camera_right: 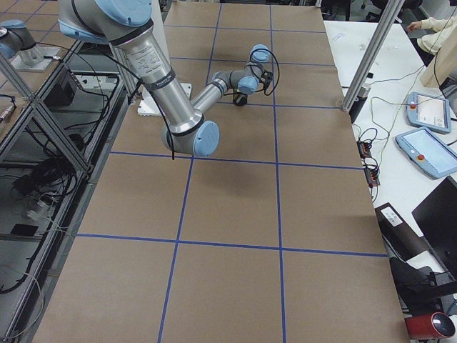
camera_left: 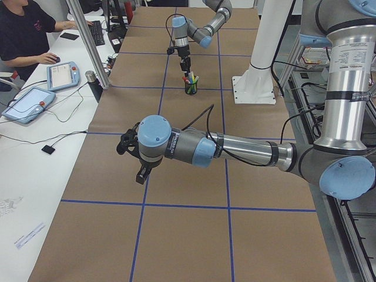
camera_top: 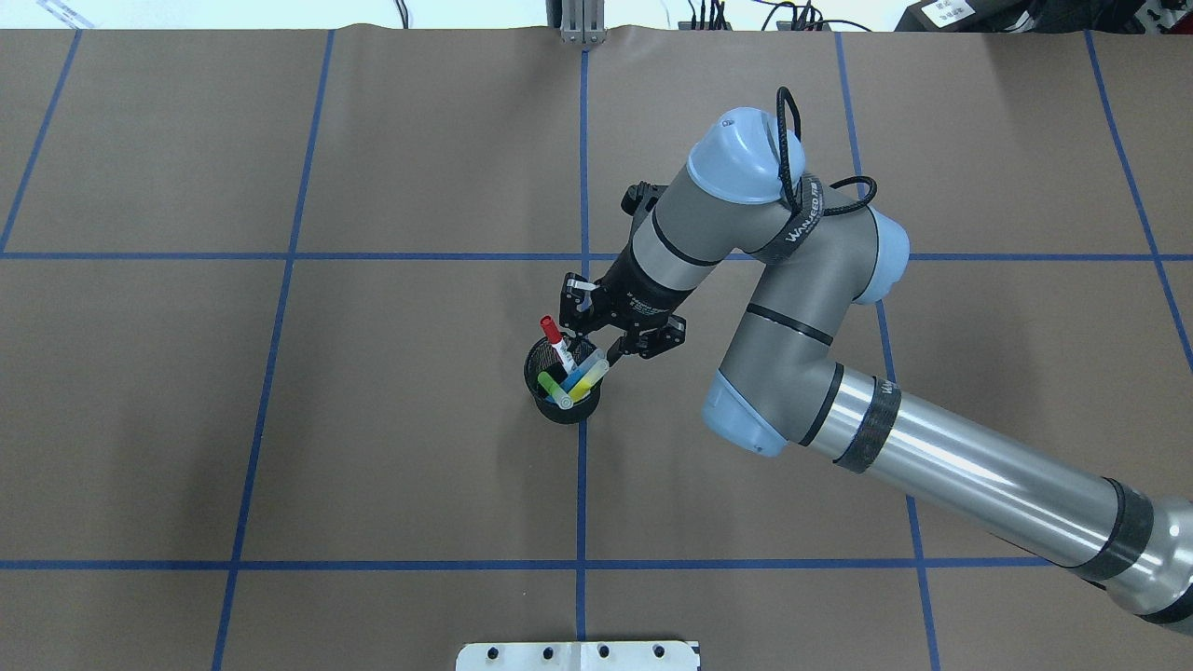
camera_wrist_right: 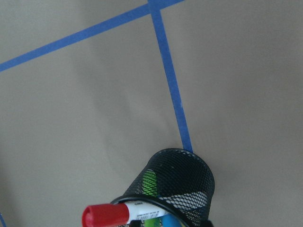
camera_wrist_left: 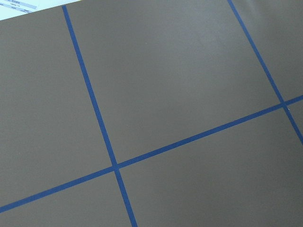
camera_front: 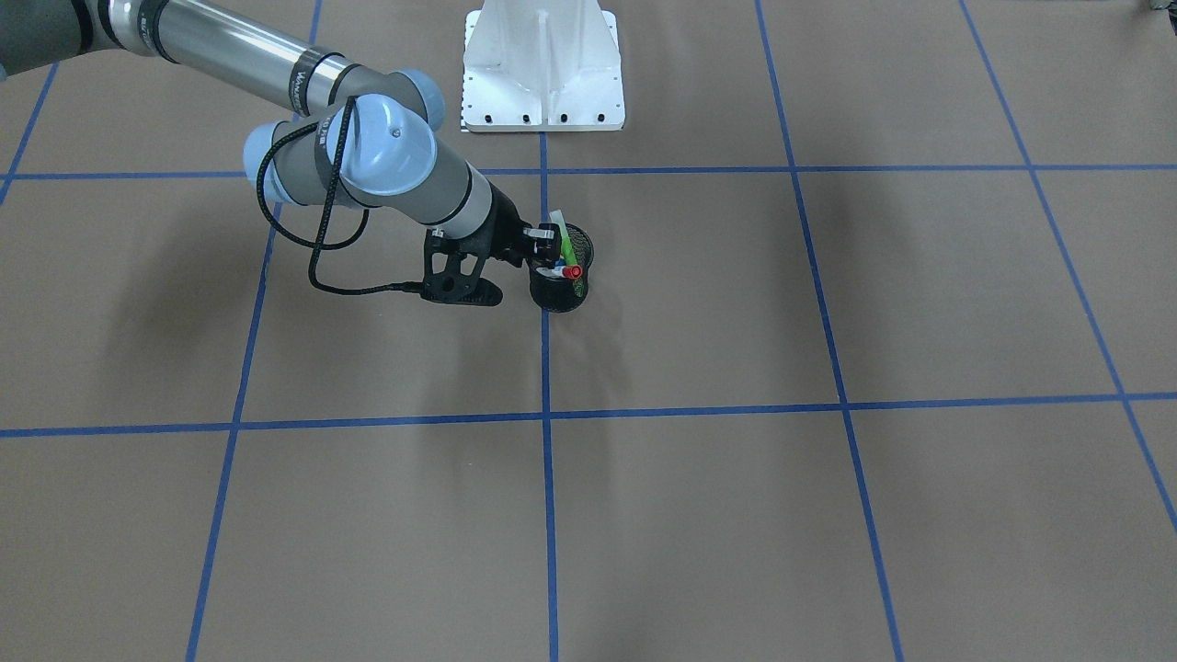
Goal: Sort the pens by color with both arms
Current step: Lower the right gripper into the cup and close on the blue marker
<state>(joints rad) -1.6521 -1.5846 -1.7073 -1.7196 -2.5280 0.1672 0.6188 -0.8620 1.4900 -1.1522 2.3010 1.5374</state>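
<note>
Overhead exterior: red pen (camera_top: 557,345), green pen (camera_top: 548,381), blue pen (camera_top: 575,378) and yellow pen (camera_top: 590,372) all in black mesh cup (camera_top: 538,362); nothing sorted yet. Right end effector (camera_top: 601,350) at cup rim, part open, not clenched. Left end effector (camera_left: 128,145) well apart, cannot tell if clenched.

We see a right arm (camera_top: 969,471) of silver tube, grey joints and light-blue caps, its black cable (camera_top: 781,104) looped behind black fingers (camera_top: 623,347).

The pens (camera_top: 580,377) stand in the cup (camera_top: 559,416). The cup sits on the table (camera_top: 373,419), just under the right pincer (camera_top: 591,337).
</note>
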